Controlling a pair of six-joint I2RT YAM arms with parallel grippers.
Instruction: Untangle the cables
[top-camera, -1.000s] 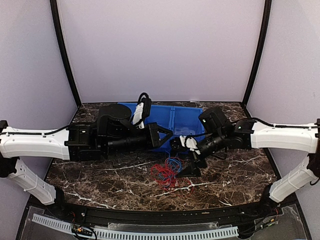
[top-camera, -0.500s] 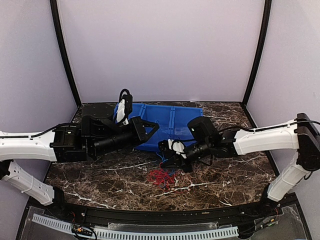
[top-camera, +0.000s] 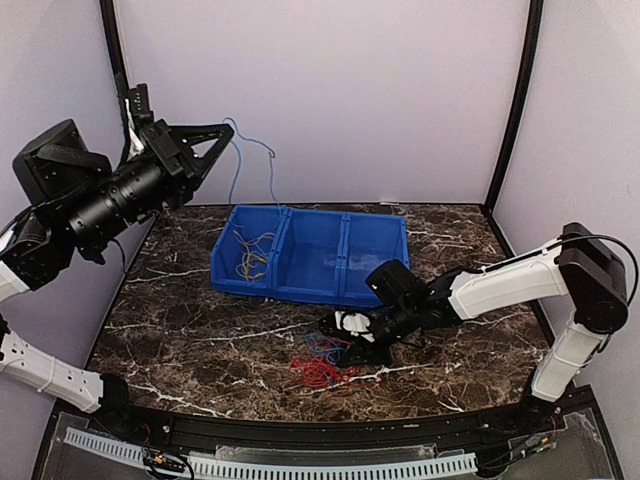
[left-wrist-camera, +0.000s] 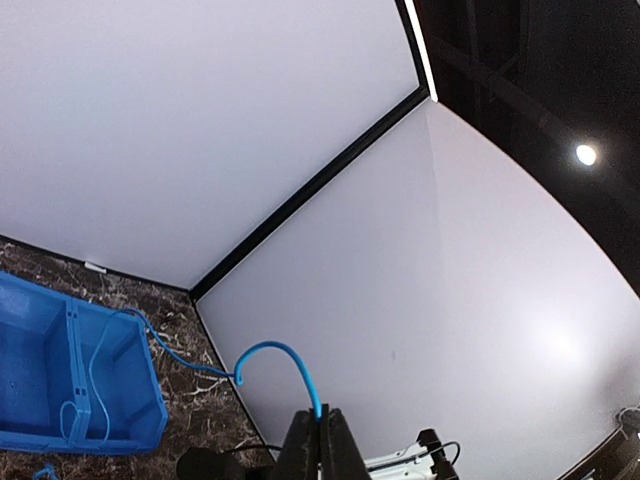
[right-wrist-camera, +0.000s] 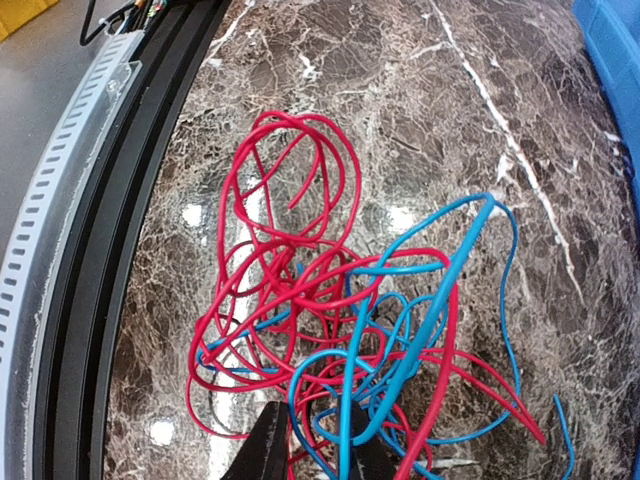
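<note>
The left hand (top-camera: 227, 133) is raised high, up and to the left of the bin (top-camera: 310, 280), and is clamped shut on a blue cable (top-camera: 233, 170) partway along. In the left wrist view that cable (left-wrist-camera: 280, 346) arcs out from between the closed fingers (left-wrist-camera: 335, 440) and trails down towards the bin (left-wrist-camera: 40, 400); the top view shows it hanging in the air over the bin's left end. Loose yellow cables (top-camera: 248, 258) lie in the bin's left compartment.

The remaining cables (top-camera: 322, 362), a knot of red and blue loops, lie on the worktop (top-camera: 200, 330) just in front of the bin. The right hand (top-camera: 338, 335) is low at the knot's bin-side edge. In the right wrist view its jaws stand close together with blue and red strands of the cables (right-wrist-camera: 330, 330) running between them; I cannot tell whether the hand (right-wrist-camera: 315, 455) actually pinches them
</note>
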